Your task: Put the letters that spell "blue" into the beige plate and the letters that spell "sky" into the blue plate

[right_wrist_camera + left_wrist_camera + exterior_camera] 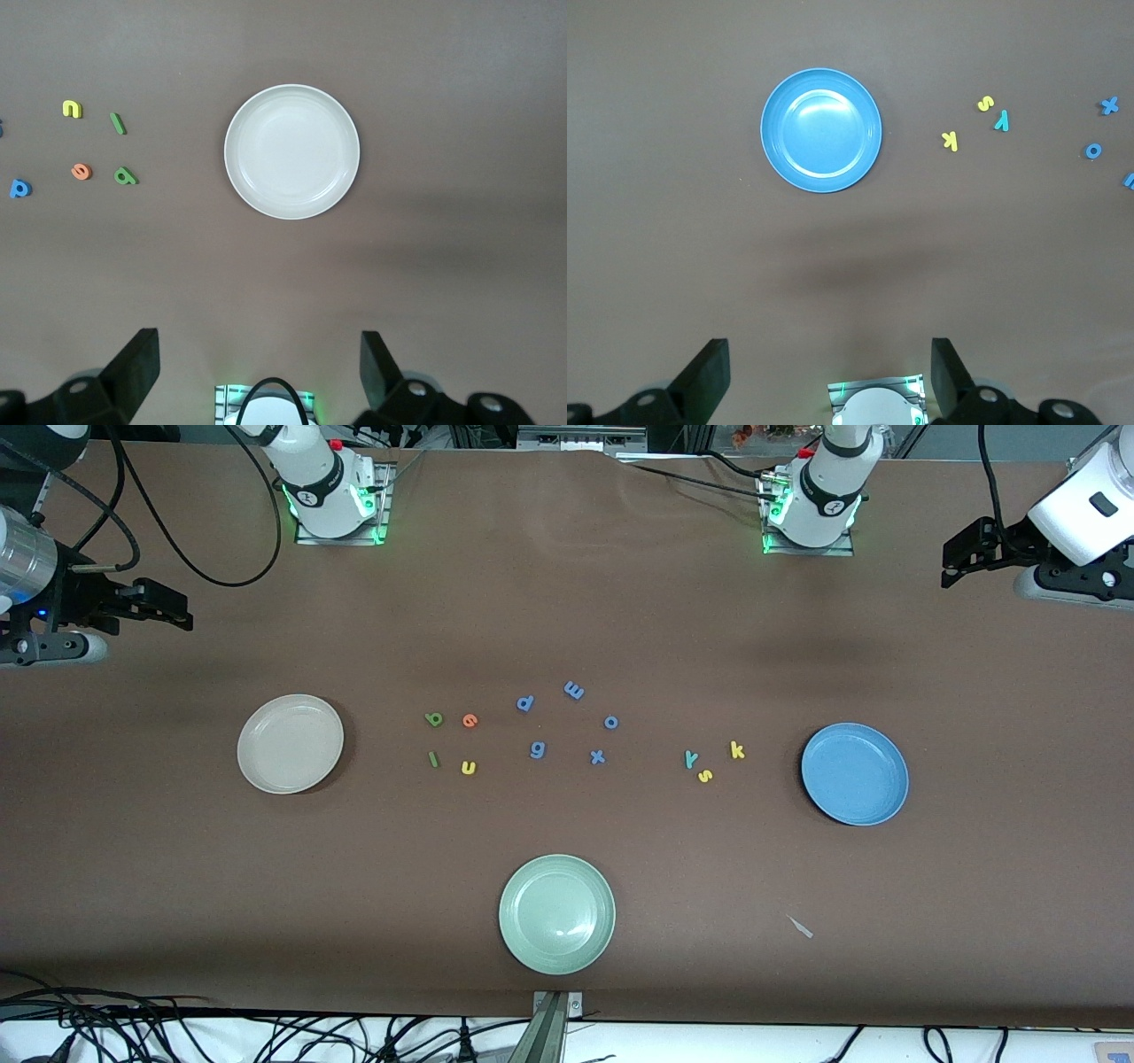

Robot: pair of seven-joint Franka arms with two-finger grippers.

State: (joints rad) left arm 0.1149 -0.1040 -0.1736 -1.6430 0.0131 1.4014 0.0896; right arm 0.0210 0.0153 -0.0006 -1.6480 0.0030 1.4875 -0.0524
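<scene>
The beige plate (291,743) (291,150) lies empty toward the right arm's end. Beside it are the green b (433,718), orange e (469,721), dark green l (432,758) and yellow u (469,767). The blue plate (854,773) (821,130) lies empty toward the left arm's end, with the teal y (691,759), yellow s (705,776) and yellow k (737,750) beside it. My right gripper (180,608) (260,354) hangs open and empty, high over the table's end. My left gripper (950,562) (829,354) is likewise open and empty at its own end.
Blue-purple letters d (525,703), m (574,689), o (610,722), g (537,749) and x (598,757) lie between the two letter groups. A pale green plate (556,913) sits nearer the front camera. A small pale scrap (801,926) lies beside it toward the left arm's end.
</scene>
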